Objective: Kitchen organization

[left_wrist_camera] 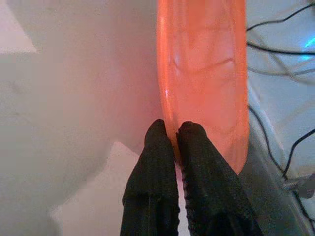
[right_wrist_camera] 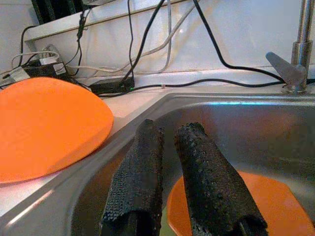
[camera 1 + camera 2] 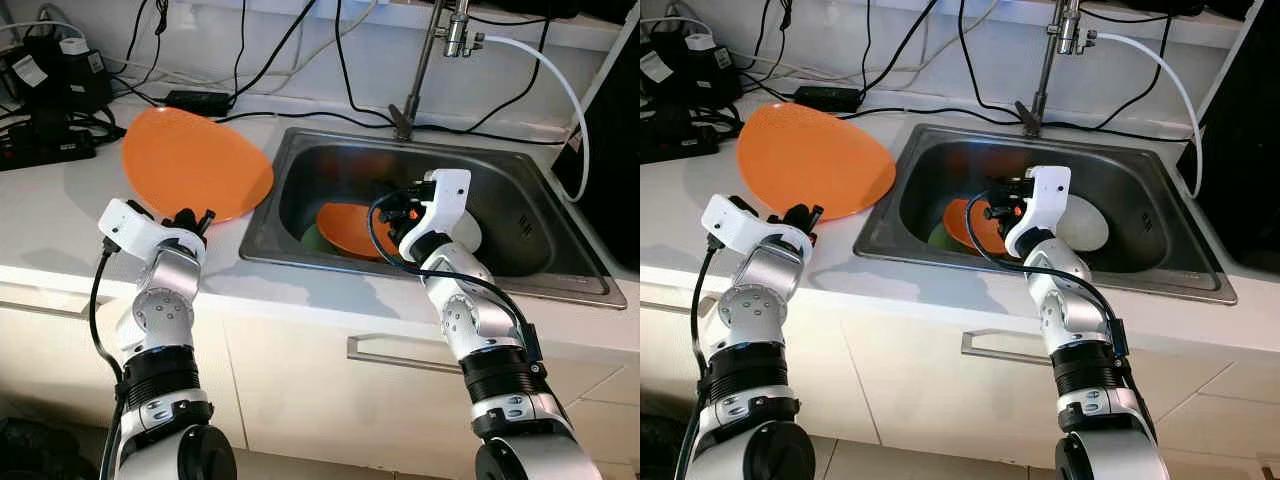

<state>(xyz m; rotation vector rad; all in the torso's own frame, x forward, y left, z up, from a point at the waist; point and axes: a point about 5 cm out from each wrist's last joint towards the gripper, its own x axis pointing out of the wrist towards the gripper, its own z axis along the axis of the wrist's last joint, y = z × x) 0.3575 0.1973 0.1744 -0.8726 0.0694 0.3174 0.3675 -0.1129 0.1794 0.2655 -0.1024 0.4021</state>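
Observation:
A large orange plate is held tilted above the white counter left of the sink, its far edge raised higher. My left gripper is shut on its near rim; in the left wrist view the two black fingertips pinch the orange plate's edge. My right gripper hangs above the steel sink, well over a second orange plate. Its fingers stand a little apart with nothing between them. A green item lies under that plate and a white plate beside it.
The faucet rises behind the sink, with a white hose arching to the right. Black cables, a power strip and an adapter crowd the back of the counter. A drawer handle runs below the counter edge.

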